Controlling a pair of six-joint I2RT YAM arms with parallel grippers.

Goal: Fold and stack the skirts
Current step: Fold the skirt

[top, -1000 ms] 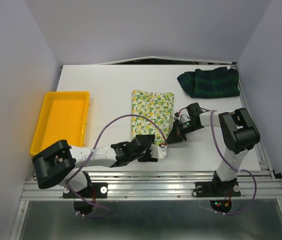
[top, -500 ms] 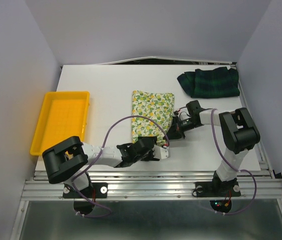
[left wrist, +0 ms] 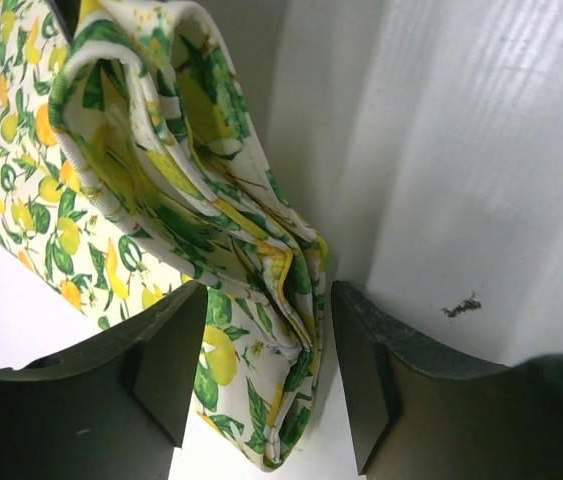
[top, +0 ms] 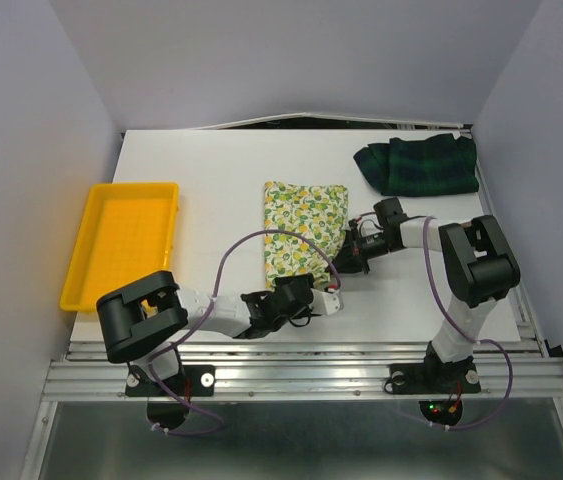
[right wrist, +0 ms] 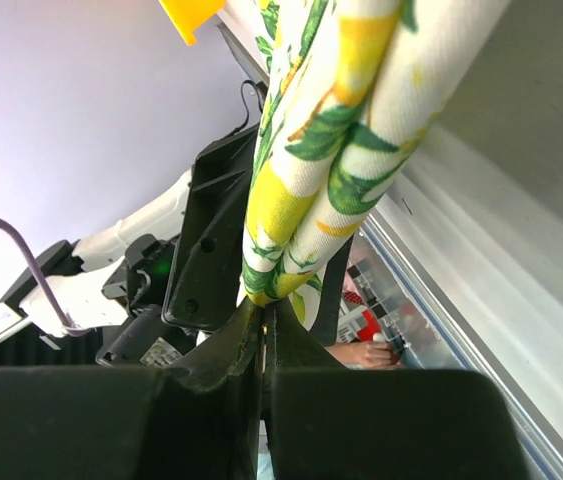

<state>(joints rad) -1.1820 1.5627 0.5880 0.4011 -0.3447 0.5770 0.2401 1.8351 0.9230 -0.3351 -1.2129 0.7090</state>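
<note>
The lemon-print skirt (top: 303, 228) lies folded in a long strip at the table's middle. The plaid skirt (top: 419, 165) lies bunched at the back right. My left gripper (top: 323, 300) is at the lemon skirt's near right corner. In the left wrist view it (left wrist: 266, 385) is open, its fingers (left wrist: 161, 360) either side of the folded corner of the lemon skirt (left wrist: 151, 180). My right gripper (top: 345, 262) is at the skirt's right edge. In the right wrist view it (right wrist: 262, 305) is shut, with the lemon skirt's folded edge (right wrist: 301, 170) pinched at its tips.
A yellow plastic tray (top: 126, 240) stands at the left of the table, with nothing in it. The table's near edge and metal rails (top: 301, 365) run just on the near side of the left gripper. Grey walls close in the sides and back.
My left arm has swung its elbow to the right, the gripper staying at the skirt's near right corner. My right gripper has shifted slightly back along the skirt's right edge.
</note>
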